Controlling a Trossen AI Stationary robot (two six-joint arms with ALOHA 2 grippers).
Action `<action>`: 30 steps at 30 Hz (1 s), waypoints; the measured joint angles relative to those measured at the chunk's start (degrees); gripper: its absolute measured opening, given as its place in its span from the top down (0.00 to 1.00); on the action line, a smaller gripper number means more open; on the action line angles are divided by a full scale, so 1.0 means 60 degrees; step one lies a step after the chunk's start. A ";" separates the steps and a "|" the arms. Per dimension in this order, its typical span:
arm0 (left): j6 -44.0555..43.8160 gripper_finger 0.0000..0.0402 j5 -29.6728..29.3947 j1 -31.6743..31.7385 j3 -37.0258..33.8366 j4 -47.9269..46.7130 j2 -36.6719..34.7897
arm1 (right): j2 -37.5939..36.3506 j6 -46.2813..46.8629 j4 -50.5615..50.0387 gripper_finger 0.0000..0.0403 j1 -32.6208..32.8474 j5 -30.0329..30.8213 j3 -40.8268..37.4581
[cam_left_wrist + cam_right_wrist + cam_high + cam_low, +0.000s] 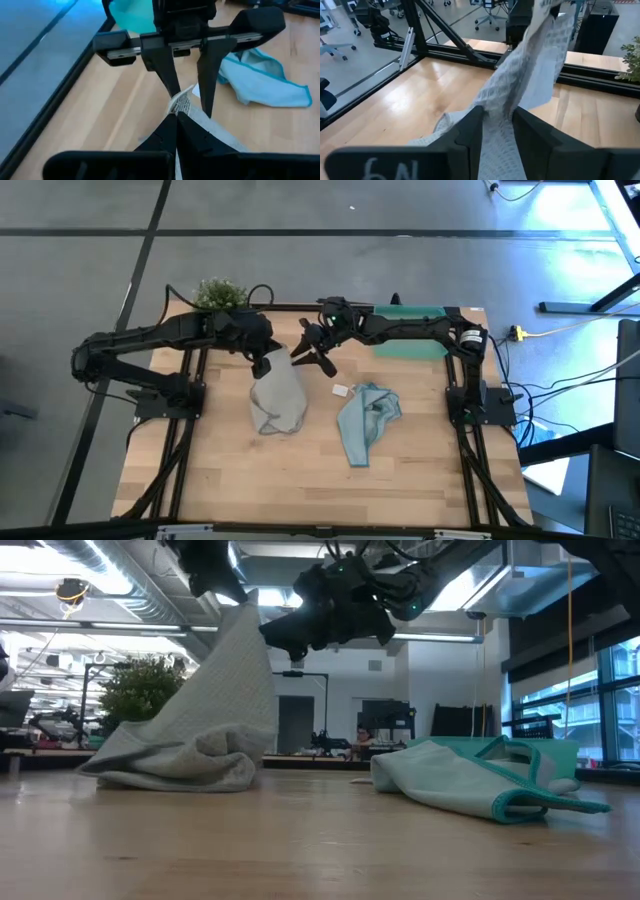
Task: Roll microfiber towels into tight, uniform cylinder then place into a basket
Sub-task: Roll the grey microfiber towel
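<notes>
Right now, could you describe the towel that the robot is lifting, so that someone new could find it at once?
On the wooden table, look left of centre, in front of the potted plant. There the grey towel rises like a tent, its top corner pinched by the left gripper. The light blue towel beside it lies crumpled flat, with nothing holding it.

Front table [300, 480] bare; grey towel [277, 402], blue towel [366, 420] mid-table.

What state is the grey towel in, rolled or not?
Not rolled. The grey towel hangs crumpled from the shut left gripper, lower part heaped on the table.
</notes>
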 joint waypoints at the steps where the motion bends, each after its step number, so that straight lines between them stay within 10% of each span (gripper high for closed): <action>1: -0.0008 1.00 0.0134 0.0000 0.0028 -0.0076 -0.0002 | 0.0000 -0.0108 0.0001 0.74 -0.0022 0.0005 -0.0001; 30: 0.0381 1.00 0.0245 -0.0517 0.0644 -0.0257 0.1158 | 0.0004 -0.0659 -0.0468 0.75 -0.0163 -0.1631 -0.0012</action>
